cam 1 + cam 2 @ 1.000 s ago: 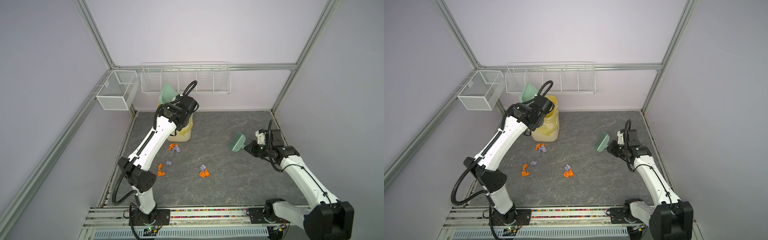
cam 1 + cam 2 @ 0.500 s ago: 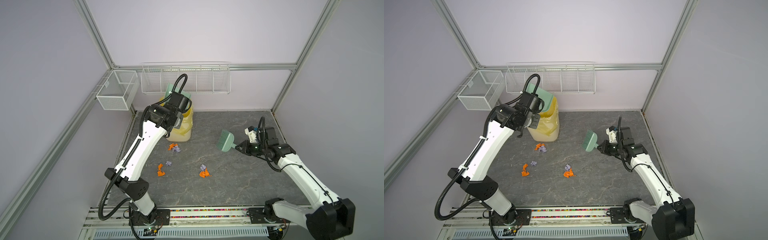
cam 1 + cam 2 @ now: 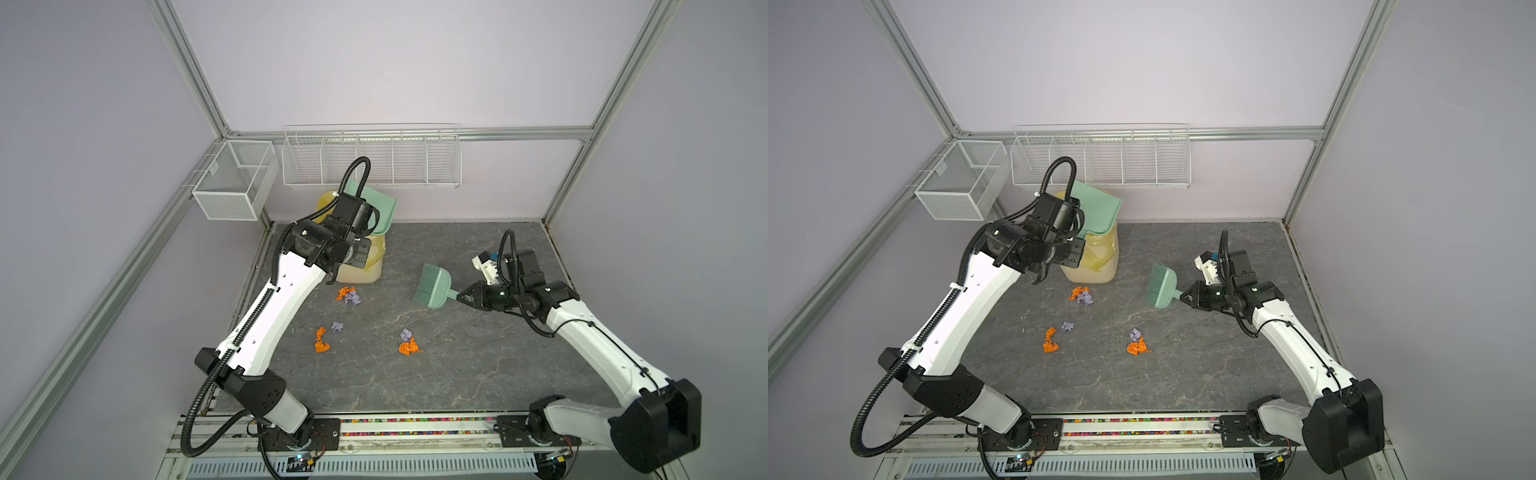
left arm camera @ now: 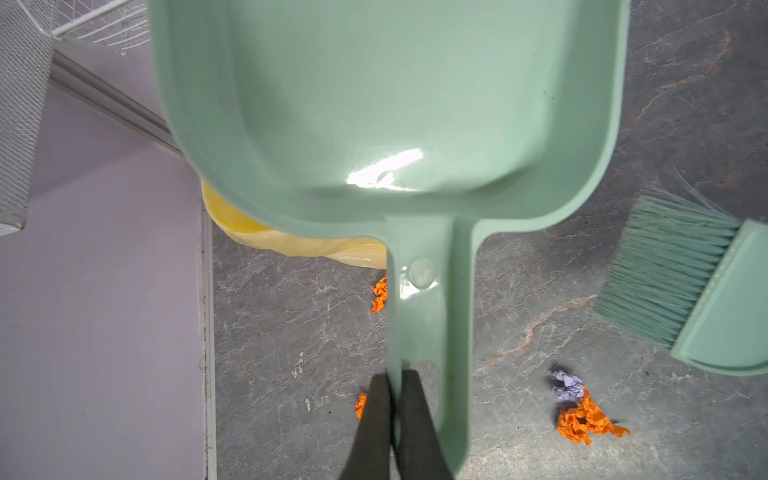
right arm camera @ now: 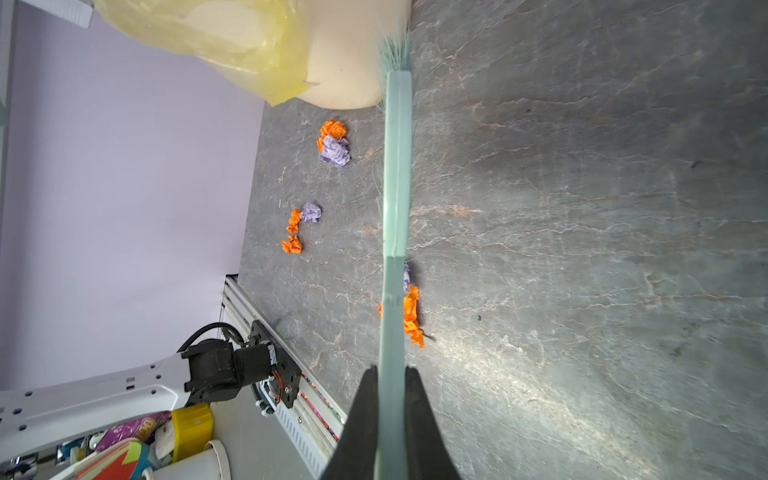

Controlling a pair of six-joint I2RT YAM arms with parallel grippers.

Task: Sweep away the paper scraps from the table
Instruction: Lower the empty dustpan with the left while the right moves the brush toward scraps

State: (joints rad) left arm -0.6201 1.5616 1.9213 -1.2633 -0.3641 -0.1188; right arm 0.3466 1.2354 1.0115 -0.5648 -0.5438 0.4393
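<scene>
Left gripper (image 4: pixel 395 376) clamped on mint-green plastic dustpan (image 4: pixel 395 104), above yellow-bagged bin (image 3: pixel 361 272) near far-left corner of table (image 3: pixel 478 374), right gripper (image 5: pixel 392 372) clamped on mint-green bristle brush (image 3: pixel 432 286), crumpled orange and lavender paper scraps (image 3: pixel 409 345) scattered left of centre.

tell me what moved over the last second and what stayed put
The right gripper, shut on the brush, carried it leftward in the top views, toward the middle of the table. The left gripper, shut on the dustpan handle, drew back slightly and swung the pan rightward above the bin. Nothing was taken or let go. The paper scraps and the bin stayed where they were.
</scene>
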